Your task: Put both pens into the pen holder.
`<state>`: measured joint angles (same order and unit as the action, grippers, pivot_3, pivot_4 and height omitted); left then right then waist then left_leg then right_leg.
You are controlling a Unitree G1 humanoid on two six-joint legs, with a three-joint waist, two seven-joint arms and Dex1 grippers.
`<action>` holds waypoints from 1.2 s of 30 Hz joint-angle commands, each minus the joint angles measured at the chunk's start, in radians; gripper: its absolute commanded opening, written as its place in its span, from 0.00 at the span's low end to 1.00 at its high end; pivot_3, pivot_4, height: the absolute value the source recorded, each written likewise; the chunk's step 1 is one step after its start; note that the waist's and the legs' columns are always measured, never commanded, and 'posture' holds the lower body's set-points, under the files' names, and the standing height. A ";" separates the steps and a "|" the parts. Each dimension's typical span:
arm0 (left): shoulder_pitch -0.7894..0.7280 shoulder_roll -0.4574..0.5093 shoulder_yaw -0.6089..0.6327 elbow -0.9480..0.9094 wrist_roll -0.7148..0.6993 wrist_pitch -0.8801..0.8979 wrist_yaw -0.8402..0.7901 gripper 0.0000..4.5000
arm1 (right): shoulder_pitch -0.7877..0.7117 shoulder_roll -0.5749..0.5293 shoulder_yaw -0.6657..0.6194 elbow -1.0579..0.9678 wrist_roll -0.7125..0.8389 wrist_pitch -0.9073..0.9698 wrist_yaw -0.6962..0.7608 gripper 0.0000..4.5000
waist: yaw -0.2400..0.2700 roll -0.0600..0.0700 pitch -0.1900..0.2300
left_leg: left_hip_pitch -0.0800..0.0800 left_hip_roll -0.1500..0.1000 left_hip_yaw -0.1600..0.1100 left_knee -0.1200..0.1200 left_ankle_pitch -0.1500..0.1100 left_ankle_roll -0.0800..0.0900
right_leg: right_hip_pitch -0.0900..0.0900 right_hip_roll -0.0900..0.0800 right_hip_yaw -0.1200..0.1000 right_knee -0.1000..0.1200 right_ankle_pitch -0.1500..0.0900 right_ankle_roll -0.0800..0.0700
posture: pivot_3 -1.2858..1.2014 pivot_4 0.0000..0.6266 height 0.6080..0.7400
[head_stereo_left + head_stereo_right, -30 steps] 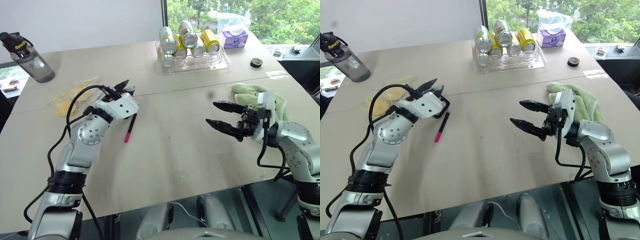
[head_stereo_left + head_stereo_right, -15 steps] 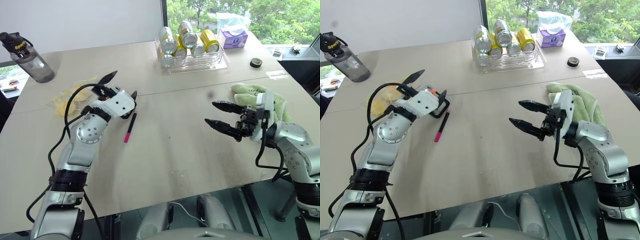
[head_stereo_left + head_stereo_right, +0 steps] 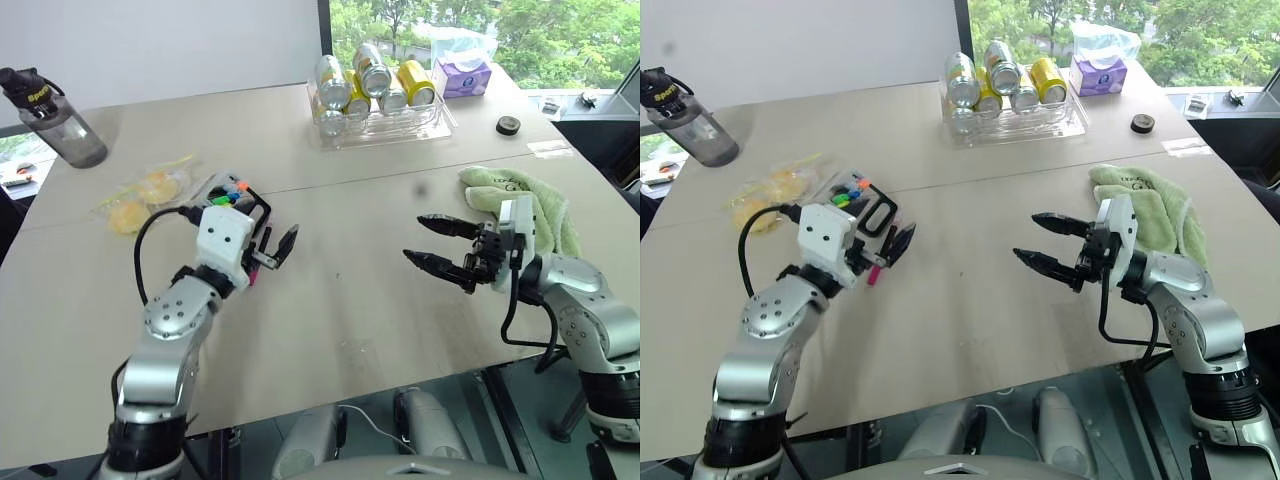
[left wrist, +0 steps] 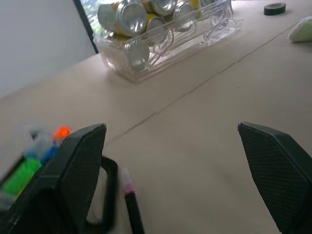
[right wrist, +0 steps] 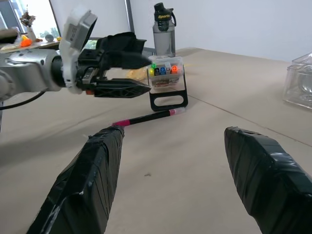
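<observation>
Our left gripper (image 3: 892, 243) wide open, hovering over pink pen (image 5: 146, 117) lying on table (image 3: 350, 320) just beside pen holder (image 3: 855, 195). Right gripper (image 3: 440, 245) open, empty. Risk we see: clumsy pinch rolls pen away or bumps holder.

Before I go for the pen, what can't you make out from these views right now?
- Pink-ended pen: in the head views the left gripper covers most of it; the left wrist view cuts it off.
- Second, blue-ended pen: I cannot find it.
- Pen holder: its free slots are too small to judge; blurred in the left wrist view.
- Both jaws stand open, empty; right gripper.
</observation>
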<state>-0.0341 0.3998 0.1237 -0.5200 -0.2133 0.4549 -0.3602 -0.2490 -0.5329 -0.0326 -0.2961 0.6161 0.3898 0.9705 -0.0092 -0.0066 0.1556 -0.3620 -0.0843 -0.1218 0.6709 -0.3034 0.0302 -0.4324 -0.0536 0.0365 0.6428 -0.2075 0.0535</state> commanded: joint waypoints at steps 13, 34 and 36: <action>0.129 -0.120 0.065 -0.096 -0.024 0.327 0.202 0.99 | 0.013 -0.018 0.007 0.013 -0.038 -0.037 0.038 0.79 | 0.005 0.000 0.000 | 0.000 0.000 0.000 0.000 0.000 0.000 | 0.000 0.000 0.000 0.000 0.000 0.000 | 0.52 0.24 0.99; 0.161 -0.057 0.000 -0.009 0.051 0.192 0.149 0.02 | -0.011 -0.018 0.014 -0.003 -0.046 -0.024 0.019 0.79 | 0.017 0.000 -0.001 | 0.000 0.000 0.000 0.000 0.000 0.000 | 0.000 0.000 0.000 0.000 0.000 0.000 | 0.52 0.24 0.99; 0.174 -0.044 -0.037 -0.021 0.053 0.131 0.108 0.02 | -0.015 -0.019 0.012 0.001 -0.048 -0.023 0.018 0.79 | 0.020 0.000 -0.001 | 0.000 0.000 0.000 0.000 0.000 0.000 | 0.000 0.000 0.000 0.000 0.000 0.000 | 0.52 0.24 0.99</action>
<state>0.1317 0.3521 0.1154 -0.5154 -0.1667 0.6506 -0.2184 -0.2507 -0.5465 -0.0129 -0.2631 0.5592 0.3691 0.9922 0.0108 -0.0062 0.1548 -0.3619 -0.0843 -0.1215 0.6711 -0.3034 0.0299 -0.4322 -0.0537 0.0365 0.6429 -0.2075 0.0533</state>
